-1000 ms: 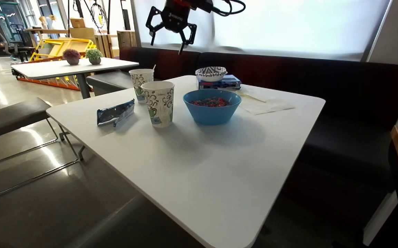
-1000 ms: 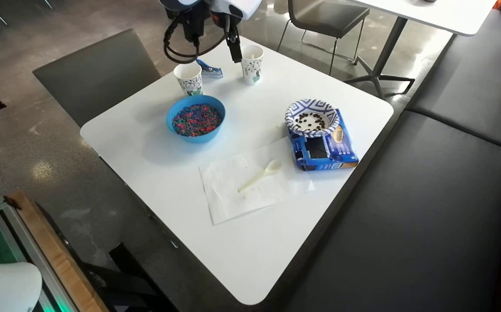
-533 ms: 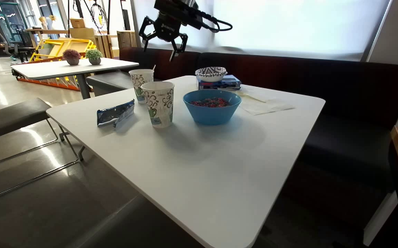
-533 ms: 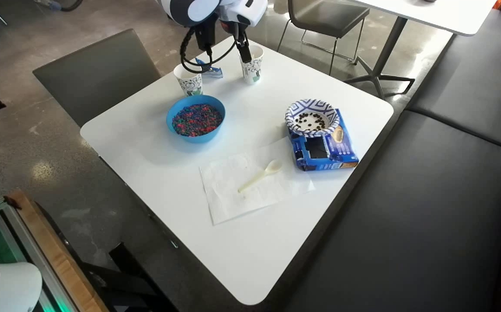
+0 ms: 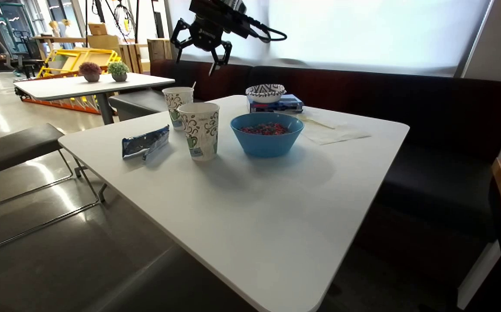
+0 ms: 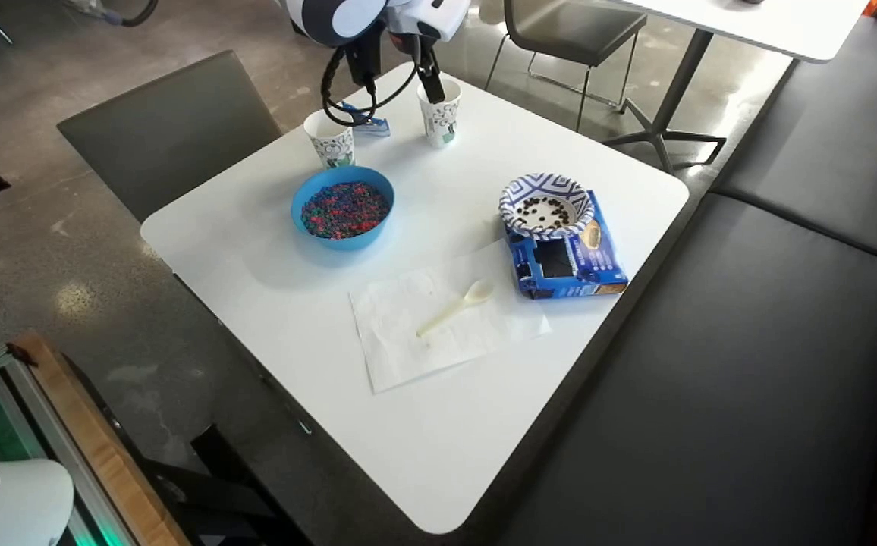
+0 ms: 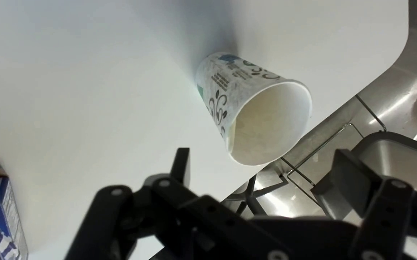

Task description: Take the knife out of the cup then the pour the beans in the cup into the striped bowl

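Observation:
The cup (image 5: 173, 97) is a white paper cup with printed swirls, upright at the table's far end; it also shows in an exterior view (image 6: 439, 129) and the wrist view (image 7: 215, 79). A thin pale handle (image 5: 194, 84), perhaps the knife, sticks up from its rim; in the wrist view a pale strip (image 7: 231, 139) lies along the inner wall. The cup's contents are too unclear to tell. The striped bowl (image 6: 513, 203), blue and white, holds some dark beans. My gripper (image 5: 195, 67) is open, holds nothing and hangs above the cup; in the wrist view the cup is ahead of its fingers (image 7: 182, 164).
A second printed cup (image 5: 201, 134) and a blue bowl (image 5: 268, 145) of colourful bits stand nearby. A blue wrapper (image 5: 140, 142) lies beside the cups. The striped bowl rests on a blue box (image 6: 583, 284). A spoon (image 6: 450, 311) lies on white paper (image 6: 389, 356).
The gripper has moved down and to the left in one view, and rightwards toward the cup with the handle in another. It stays open. The cups, bowls and box have not moved.

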